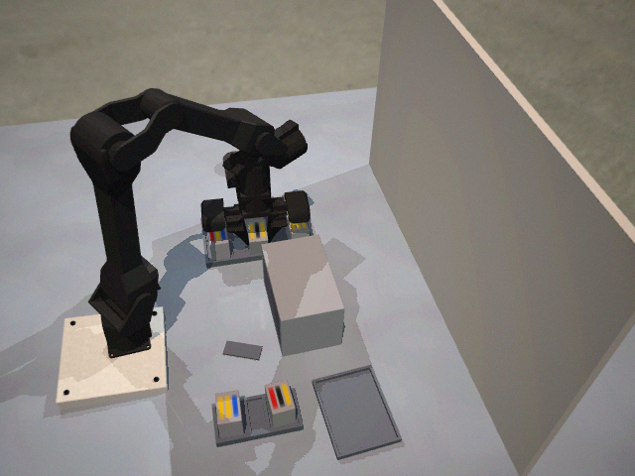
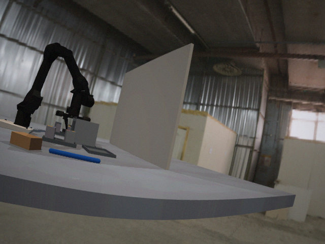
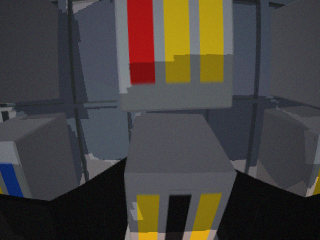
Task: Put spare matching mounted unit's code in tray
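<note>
My gripper point(image 1: 254, 231) is down in the far rack point(image 1: 259, 240) behind the big grey mounted unit point(image 1: 303, 295). It is shut on the spare with yellow, black, yellow stripes point(image 1: 255, 230), which shows between my dark fingers in the wrist view point(image 3: 175, 216). Behind it in the wrist view stands a spare with red, yellow, yellow stripes point(image 3: 175, 30). A spare with red, yellow, blue stripes point(image 1: 219, 236) is to the left and one with yellow stripes point(image 1: 299, 225) to the right. The dark tray point(image 1: 355, 410) lies empty at the front right. The unit's back is hidden.
A near rack point(image 1: 258, 413) holds a yellow, yellow, blue spare point(image 1: 228, 406) and a red, black, yellow spare point(image 1: 280, 397). A small dark plate point(image 1: 242, 350) lies on the table. A tall wall panel point(image 1: 492, 220) stands at the right. A brown box point(image 2: 25, 140) and a blue rod point(image 2: 74, 155) lie near the front.
</note>
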